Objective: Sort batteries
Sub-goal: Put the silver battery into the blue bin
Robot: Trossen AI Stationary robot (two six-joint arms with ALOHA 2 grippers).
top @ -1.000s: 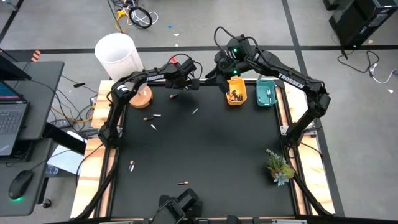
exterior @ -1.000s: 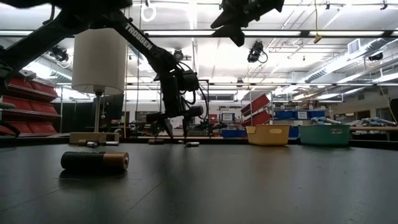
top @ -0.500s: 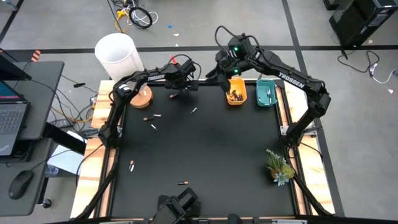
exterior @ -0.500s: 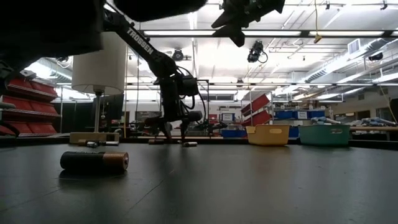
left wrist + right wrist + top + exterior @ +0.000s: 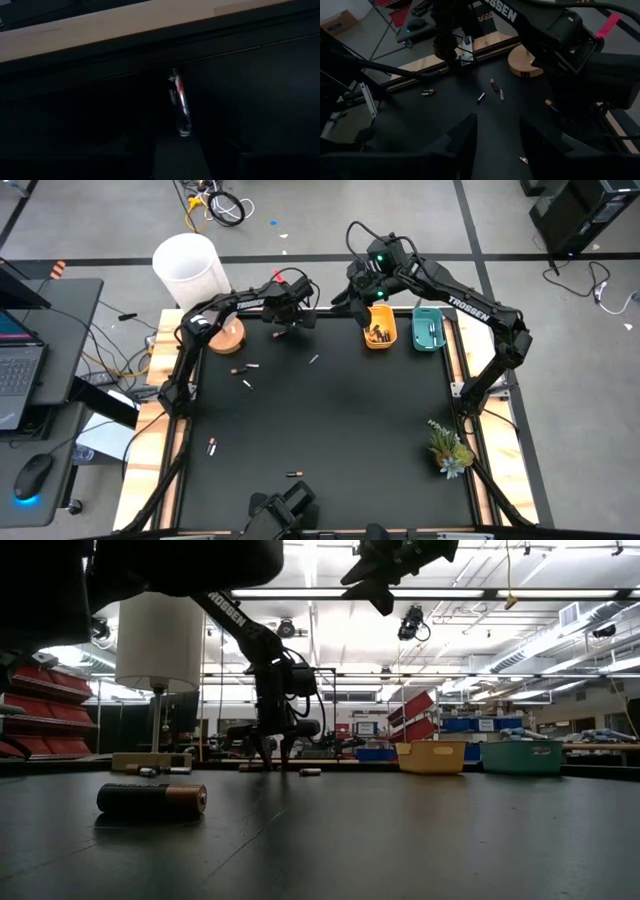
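Note:
Several batteries lie scattered on the black table: one at the far edge (image 5: pixel 280 335), one (image 5: pixel 313 358), a pair (image 5: pixel 245 368), others nearer (image 5: pixel 211 446) (image 5: pixel 292 474). In the low view a dark and copper battery (image 5: pixel 152 799) lies closest. My left gripper (image 5: pixel 284 328) (image 5: pixel 272 752) is down at the table, open. Its fingers stand on either side of the red and silver battery (image 5: pixel 179 102) without clearly touching it. My right gripper (image 5: pixel 340 300) (image 5: pixel 497 132) hangs open, high above the table beside the yellow tray (image 5: pixel 380 332).
The yellow tray holds dark and orange batteries; the teal tray (image 5: pixel 429 330) beside it holds light ones. A white lamp with a wooden base is at the far left. A small plant (image 5: pixel 448 448) stands at the right edge. The table's middle is bare mat.
My left gripper has shifted a little toward the table's left, staying low at the far edge over the battery there. The batteries and my right arm have kept still.

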